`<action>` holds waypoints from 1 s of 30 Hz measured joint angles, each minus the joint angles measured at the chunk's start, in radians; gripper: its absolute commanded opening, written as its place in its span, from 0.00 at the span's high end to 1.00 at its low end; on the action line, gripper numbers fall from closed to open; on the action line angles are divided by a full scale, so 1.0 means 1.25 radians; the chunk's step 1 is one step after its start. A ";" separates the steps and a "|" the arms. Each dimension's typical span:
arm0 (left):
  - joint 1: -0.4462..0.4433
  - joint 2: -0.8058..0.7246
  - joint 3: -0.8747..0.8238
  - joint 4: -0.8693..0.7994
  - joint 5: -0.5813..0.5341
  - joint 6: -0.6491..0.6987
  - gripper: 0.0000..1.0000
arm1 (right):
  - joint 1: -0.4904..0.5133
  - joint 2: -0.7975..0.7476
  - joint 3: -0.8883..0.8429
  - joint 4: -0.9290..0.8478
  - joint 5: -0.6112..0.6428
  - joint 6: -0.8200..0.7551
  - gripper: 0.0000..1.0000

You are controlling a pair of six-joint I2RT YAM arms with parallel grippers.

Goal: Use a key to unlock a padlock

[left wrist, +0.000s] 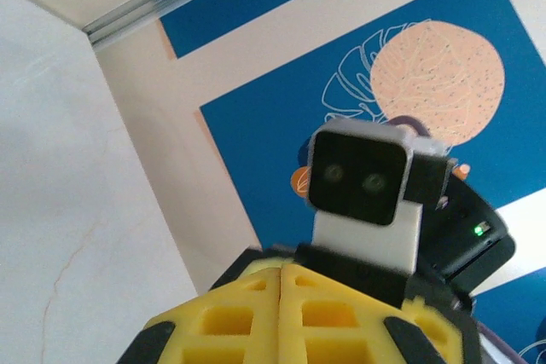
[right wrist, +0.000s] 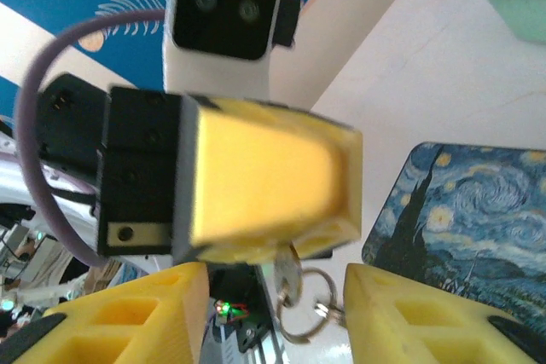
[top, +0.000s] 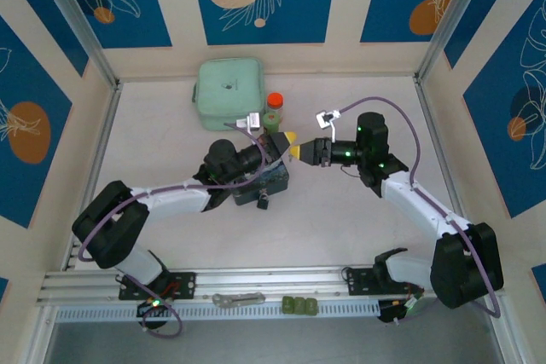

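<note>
My left gripper (top: 288, 137) is shut on the key (right wrist: 288, 277), whose pale round head and wire ring (right wrist: 309, 309) hang below its closed yellow fingers (right wrist: 264, 181). In the left wrist view those fingers (left wrist: 256, 313) meet with no gap. My right gripper (top: 298, 152) faces it tip to tip and is open (right wrist: 275, 296), a yellow finger on each side of the hanging key. The ring lies close to the right-hand finger (right wrist: 401, 313). The small dark padlock (top: 264, 202) lies at the near edge of the blue painted box (top: 275, 180), under the left arm.
A mint green container (top: 230, 94) and a red-capped bottle (top: 274, 111) stand at the back. The blue box (right wrist: 478, 210) lies just left of the grippers. On the front rail are a grey metal tool (top: 237, 299) and small green pieces (top: 300, 304).
</note>
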 measured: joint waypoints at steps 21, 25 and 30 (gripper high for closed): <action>-0.012 0.001 0.000 0.034 -0.013 -0.018 1.00 | 0.002 0.007 -0.005 -0.006 -0.003 -0.005 0.63; -0.015 0.001 -0.001 0.036 -0.012 -0.026 1.00 | -0.001 0.006 -0.005 -0.006 -0.001 -0.006 0.55; -0.018 0.001 -0.002 0.037 -0.012 -0.026 1.00 | -0.011 -0.001 -0.005 -0.012 0.003 -0.005 0.56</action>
